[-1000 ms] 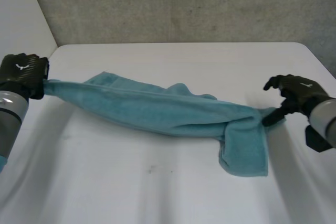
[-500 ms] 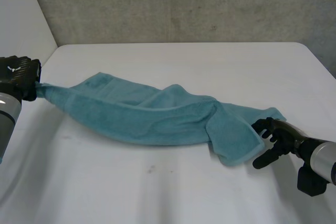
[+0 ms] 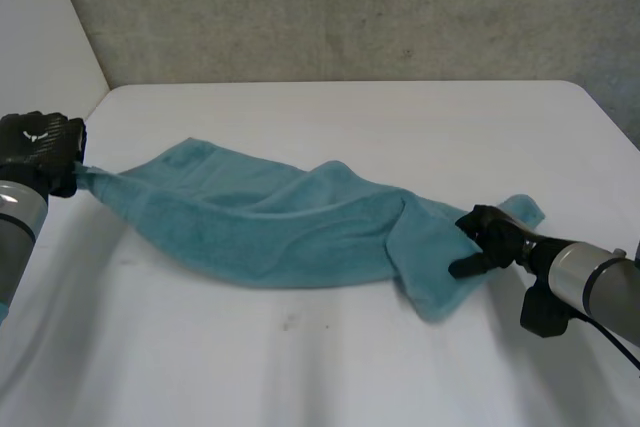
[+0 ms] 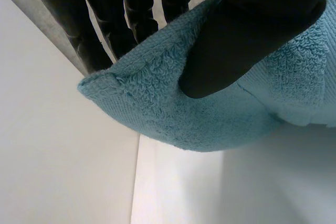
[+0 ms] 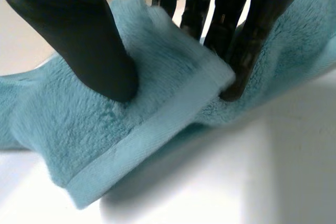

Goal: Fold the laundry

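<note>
Teal towel (image 3: 270, 222) is lying slack. Left hand (image 3: 40, 149) is pinching a corner; right hand (image 3: 492, 235) is re-pinching the far edge, readying a fold.

Soft, even light is falling from above on the white table (image 3: 350, 127), which is looking bright. The towel (image 3: 270, 227) is casting only a faint grey shadow along its near edge. In the right wrist view, a darker shadow is lying under the towel's lifted edge.
</note>
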Available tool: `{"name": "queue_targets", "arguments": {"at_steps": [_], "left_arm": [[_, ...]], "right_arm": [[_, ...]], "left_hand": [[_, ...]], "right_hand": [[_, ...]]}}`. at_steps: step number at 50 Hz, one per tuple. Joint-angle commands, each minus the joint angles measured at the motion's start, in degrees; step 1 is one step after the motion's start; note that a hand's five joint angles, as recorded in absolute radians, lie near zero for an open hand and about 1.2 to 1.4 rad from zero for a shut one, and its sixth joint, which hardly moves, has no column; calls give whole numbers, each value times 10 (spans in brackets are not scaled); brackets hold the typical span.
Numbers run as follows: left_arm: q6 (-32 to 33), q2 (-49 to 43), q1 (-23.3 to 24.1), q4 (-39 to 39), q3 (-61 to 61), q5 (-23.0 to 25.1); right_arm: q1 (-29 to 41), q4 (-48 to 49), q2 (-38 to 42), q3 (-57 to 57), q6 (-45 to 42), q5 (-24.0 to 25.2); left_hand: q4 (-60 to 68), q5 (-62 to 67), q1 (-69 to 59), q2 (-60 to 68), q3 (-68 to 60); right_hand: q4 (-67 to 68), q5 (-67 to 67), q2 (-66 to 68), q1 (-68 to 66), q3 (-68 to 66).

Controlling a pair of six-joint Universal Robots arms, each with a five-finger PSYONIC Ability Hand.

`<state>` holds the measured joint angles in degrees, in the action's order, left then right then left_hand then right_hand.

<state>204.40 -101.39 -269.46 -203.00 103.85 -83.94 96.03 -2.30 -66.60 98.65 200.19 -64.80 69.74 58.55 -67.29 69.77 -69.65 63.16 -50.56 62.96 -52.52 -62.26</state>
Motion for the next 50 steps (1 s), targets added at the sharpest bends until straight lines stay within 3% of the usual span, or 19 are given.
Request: {"name": "queue_targets", "arguments": {"at_steps": [1, 4, 6, 7, 9, 10, 13, 20, 28, 32, 40, 42, 45, 50], "left_arm": [[4, -5, 2, 0, -11, 1], [6, -7, 5, 0, -28, -2], [6, -3, 15, 4, -45, -5], [6, -3, 15, 4, -45, -5], [6, 1, 21, 6, -49, -5], [5, 7, 26, 6, -50, -5], [3, 42, 31, 7, -49, -3], [2, 106, 27, 33, -33, -2], [8, 96, 31, 132, -18, 3], [10, 48, 31, 141, -16, 3], [50, -86, 57, 125, -69, 0], [69, -130, 88, 110, -136, -3], [72, -145, 99, 105, -180, -6], [67, -158, 115, 51, -388, -36]], "right_arm": [[-1, -3, 9, -98, -21, -68], [0, -15, 4, -134, -52, -90], [3, -49, -15, -196, -139, -128], [3, -49, -15, -196, -139, -128], [4, -92, -49, -235, -244, -146], [4, -92, -49, -235, -245, -147], [5, -122, -81, -253, -351, -152], [4, -152, -168, -215, -590, -166], [4, -195, -183, -153, -724, -198], [6, -199, -166, -136, -755, -201], [25, -196, -13, -183, -767, -206], [44, -187, 35, -256, -762, -220], [57, -177, 54, -311, -756, -236], [81, -64, 88, -571, -688, -298]], "left_hand": [[103, 115, -127, 102, -103], [103, 115, -127, 102, -103], [103, 115, -127, 102, -103], [103, 115, -127, 102, -103], [103, 115, -127, 102, -103], [103, 115, -127, 102, -103], [103, 115, -127, 102, -103], [103, 115, -127, 102, -103], [103, 115, -127, 102, -103], [103, 115, -127, 102, -103], [103, 115, -127, 102, -103], [103, 115, -127, 102, -103], [103, 115, -127, 102, -103], [103, 115, -127, 102, -103]], "right_hand": [[168, -194, 170, -275, -177], [168, -194, 170, -275, -177], [168, -194, 170, -275, -177], [168, -194, 170, -275, -177], [168, -194, 170, -275, -177], [168, -194, 170, -275, -177], [168, -194, 170, -275, -177], [168, -194, 170, -275, -177], [168, -194, 170, -275, -177], [168, -194, 170, -275, -177], [168, -194, 170, -275, -177], [168, -194, 170, -275, -177], [168, -194, 170, -275, -177], [168, -194, 170, -275, -177]]}}
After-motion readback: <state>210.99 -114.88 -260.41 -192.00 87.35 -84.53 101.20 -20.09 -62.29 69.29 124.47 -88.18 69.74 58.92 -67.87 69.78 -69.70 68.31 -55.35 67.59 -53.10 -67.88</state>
